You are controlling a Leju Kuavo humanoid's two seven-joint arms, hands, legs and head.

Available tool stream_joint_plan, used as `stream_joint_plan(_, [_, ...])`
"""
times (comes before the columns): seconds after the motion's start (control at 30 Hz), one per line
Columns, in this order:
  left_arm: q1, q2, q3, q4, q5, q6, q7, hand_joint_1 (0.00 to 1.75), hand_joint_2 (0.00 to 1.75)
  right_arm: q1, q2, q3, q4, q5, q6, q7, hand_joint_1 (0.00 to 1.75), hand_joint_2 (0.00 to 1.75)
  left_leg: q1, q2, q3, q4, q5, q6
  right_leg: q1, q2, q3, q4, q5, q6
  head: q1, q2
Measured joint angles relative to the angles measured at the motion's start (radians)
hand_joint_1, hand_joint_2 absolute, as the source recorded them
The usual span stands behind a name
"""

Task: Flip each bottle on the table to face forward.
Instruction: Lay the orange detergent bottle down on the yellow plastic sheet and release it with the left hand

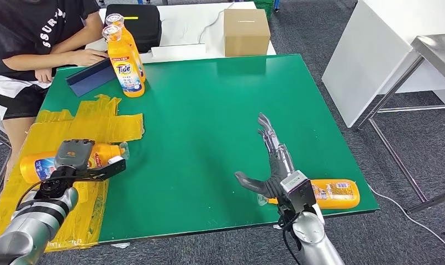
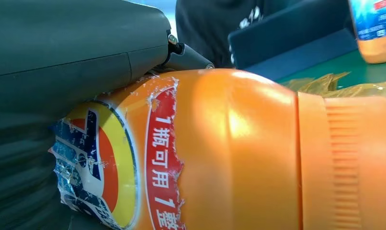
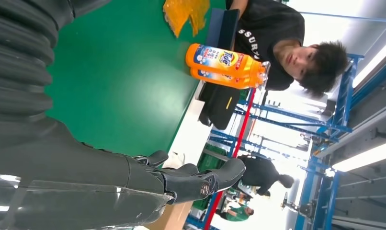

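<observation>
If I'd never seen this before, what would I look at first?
Probably the bright orange bottles on the green table: two standing bottles at the far corner by a seated person. The left hand grips a lying bottle on yellow tape, and the right hand is spread open beside another lying bottle at the near edge.

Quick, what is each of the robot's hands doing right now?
Left hand: holding an orange bottle that lies on its side on the yellow tape.
Right hand: open, fingers spread, holding nothing; another bottle lies just beside it.
</observation>
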Motion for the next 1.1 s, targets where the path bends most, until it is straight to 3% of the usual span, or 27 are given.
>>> stream_joint_plan(0.1, [0.001, -0.005, 0.03, 0.008, 0.042, -0.004, -0.034, 1.75, 1.75, 0.001, -0.001, -0.005, 0.0, 0.0, 0.0, 0.001, 0.0, 1.75, 0.0, 0.0, 0.002, 0.0, 0.0, 0.0, 0.0, 0.0, 0.002, 0.0, 0.0, 0.0, 0.0, 0.0])
stream_joint_plan(0.13, [0.002, -0.008, 0.038, 0.009, 0.057, -0.004, -0.05, 1.53, 1.75, 0.001, -0.001, -0.005, 0.0, 0.001, 0.0, 0.001, 0.0, 1.75, 0.0, 0.0, 0.002, 0.0, 0.0, 0.0, 0.0, 0.0, 0.002, 0.0, 0.0, 0.0, 0.0, 0.0])
stream_joint_plan(0.23, [0.011, -0.026, 0.074, 0.011, 0.141, -0.004, -0.122, 0.22, 1.75, 0.001, -0.001, -0.008, 0.0, 0.006, 0.0, 0.005, 0.0, 1.75, 0.0, -0.001, 0.003, 0.0, 0.0, 0.0, 0.0, 0.0, 0.003, 0.0, -0.001, 0.0, 0.0, 0.0])
stream_joint_plan(0.27, [0.016, -0.035, 0.088, 0.011, 0.173, -0.002, -0.149, 0.0, 1.75, 0.001, -0.001, -0.008, 0.001, 0.009, -0.001, 0.006, 0.0, 1.75, 0.0, -0.002, 0.003, 0.0, 0.0, 0.0, 0.0, -0.001, 0.004, 0.0, -0.001, 0.0, 0.0, 0.0])
stream_joint_plan(0.6, [0.042, -0.094, 0.154, 0.007, 0.298, 0.018, -0.254, 0.0, 1.75, 0.0, 0.0, -0.011, 0.009, 0.026, -0.004, 0.016, 0.0, 1.75, -0.002, -0.006, 0.003, 0.0, 0.001, 0.001, -0.002, -0.004, 0.006, 0.0, -0.001, 0.001, 0.0, 0.0])
stream_joint_plan(0.8, [0.068, -0.12, 0.183, -0.028, 0.489, 0.019, -0.378, 0.0, 1.75, 0.0, 0.0, -0.014, 0.02, 0.055, -0.021, 0.021, 0.0, 1.75, -0.002, -0.006, 0.003, 0.0, 0.002, 0.002, -0.002, -0.005, 0.005, 0.0, -0.002, 0.001, 0.0, 0.0])
stream_joint_plan(0.93, [0.121, -0.159, 0.186, -0.114, 0.639, 0.024, -0.468, 0.0, 1.75, 0.001, -0.001, -0.013, 0.023, 0.176, -0.078, 0.025, 0.0, 1.75, -0.002, -0.005, 0.002, 0.0, 0.002, 0.002, -0.002, -0.005, 0.004, 0.0, -0.001, 0.001, 0.0, 0.0])
stream_joint_plan(1.1, [0.197, -0.197, 0.154, -0.269, 0.723, 0.048, -0.467, 0.0, 1.75, 0.001, -0.021, 0.003, 0.023, 0.373, -0.135, 0.054, 0.0, 1.75, -0.002, -0.004, -0.001, 0.0, 0.002, 0.003, -0.002, -0.004, 0.001, 0.0, 0.0, 0.001, 0.0, 0.0])
